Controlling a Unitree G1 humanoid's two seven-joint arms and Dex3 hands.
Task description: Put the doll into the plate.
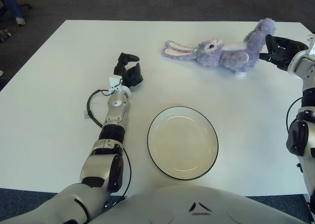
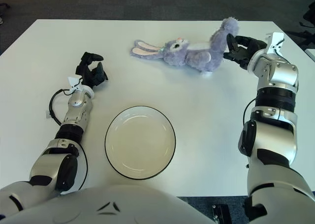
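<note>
A purple plush rabbit doll (image 1: pixel 219 55) lies at the far right of the white table, ears pointing left and one leg raised. My right hand (image 2: pixel 235 48) is at that raised leg with its dark fingers open. The white plate (image 1: pixel 149 135) with a dark rim sits empty near the table's front centre, well short of the doll. My left hand (image 1: pixel 129 70) shows to the left of the plate, fingers loosely curled and holding nothing.
A black cable loop (image 1: pixel 91 107) lies beside my left forearm. The table's far edge (image 1: pixel 147 20) borders dark carpet, where a person's feet (image 1: pixel 15 12) show at the top left corner.
</note>
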